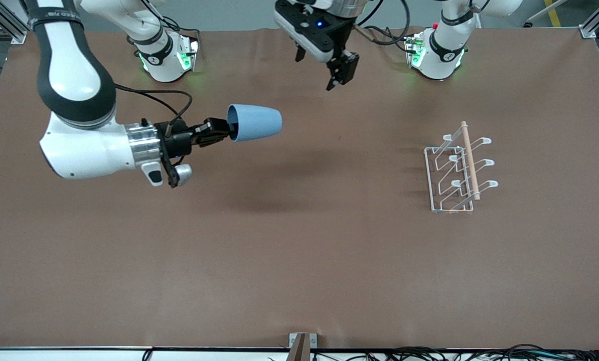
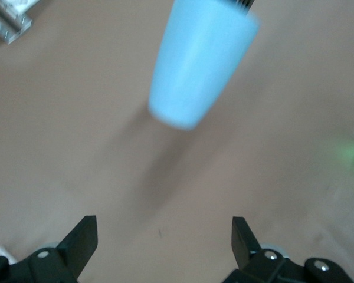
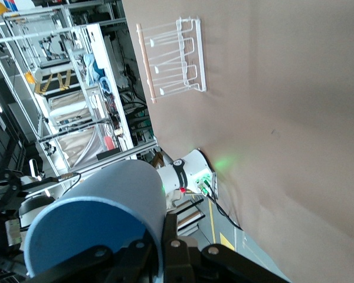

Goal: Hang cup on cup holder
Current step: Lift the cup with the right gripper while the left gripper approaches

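A robotics lab is indicated: two arm bases (image 1: 166,57) are bolted to a table (image 1: 299,260) covered in brown sheeting, aluminium framing (image 1: 1,22) is seen at its corners, and metal shelving (image 3: 65,106) crowded with equipment and cables is visible nearby.

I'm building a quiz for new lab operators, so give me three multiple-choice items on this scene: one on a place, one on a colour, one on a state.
1. Where is the cup holder?
A. toward the left arm's end of the table
B. toward the right arm's end
C. in a gripper

2. What colour is the cup?
A. red
B. light blue
C. green

3. How is the cup held?
A. lying on the table
B. hung on a prong
C. gripped at its rim by the right gripper, up in the air

Key:
1 A, the rack stands by the left arm's base.
2 B, seen in all views.
3 C, its shadow falls on the table; the left gripper hangs open above.
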You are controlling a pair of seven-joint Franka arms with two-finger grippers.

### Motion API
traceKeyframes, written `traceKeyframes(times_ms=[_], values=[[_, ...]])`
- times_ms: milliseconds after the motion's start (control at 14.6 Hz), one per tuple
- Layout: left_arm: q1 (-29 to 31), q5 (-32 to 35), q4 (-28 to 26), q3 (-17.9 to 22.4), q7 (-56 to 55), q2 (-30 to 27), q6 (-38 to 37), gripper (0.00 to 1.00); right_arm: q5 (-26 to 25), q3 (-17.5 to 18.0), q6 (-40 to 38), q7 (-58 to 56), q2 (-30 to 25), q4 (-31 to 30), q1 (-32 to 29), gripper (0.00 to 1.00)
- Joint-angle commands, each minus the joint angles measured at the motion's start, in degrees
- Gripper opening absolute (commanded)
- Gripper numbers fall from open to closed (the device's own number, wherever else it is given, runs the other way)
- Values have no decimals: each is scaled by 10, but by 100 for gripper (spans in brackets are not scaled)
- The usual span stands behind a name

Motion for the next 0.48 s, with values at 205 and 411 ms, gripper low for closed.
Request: traceKeyframes(times_ms=[205,411], values=[[1,-15,42,-15,70,65,62,100,19,-4,1,13,-13,-16,41,5],[1,-17,41,-16,96,85,63,100,21,-4,-18,15,-13,-16,47,5]])
